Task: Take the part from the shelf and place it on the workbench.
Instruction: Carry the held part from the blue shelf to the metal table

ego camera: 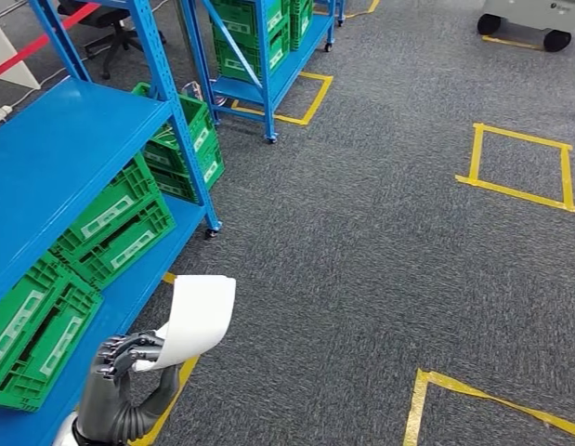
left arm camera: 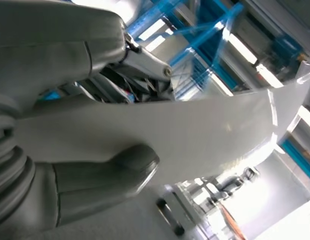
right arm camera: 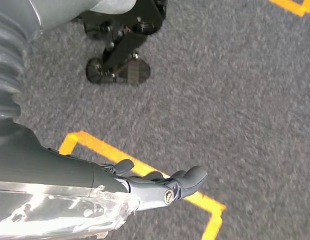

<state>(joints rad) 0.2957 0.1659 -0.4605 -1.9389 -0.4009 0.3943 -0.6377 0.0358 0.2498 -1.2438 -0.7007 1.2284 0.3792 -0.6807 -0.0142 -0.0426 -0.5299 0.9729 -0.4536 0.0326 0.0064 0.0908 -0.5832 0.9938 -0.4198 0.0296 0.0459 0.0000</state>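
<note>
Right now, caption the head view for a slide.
Left hand holds a curved white part beside the blue shelf of green crates.

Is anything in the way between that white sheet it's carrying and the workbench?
The workbench isn't in these pictures, so that can't be judged. The left hand holds the white part beside the blue shelf, with open grey carpet ahead.
</note>
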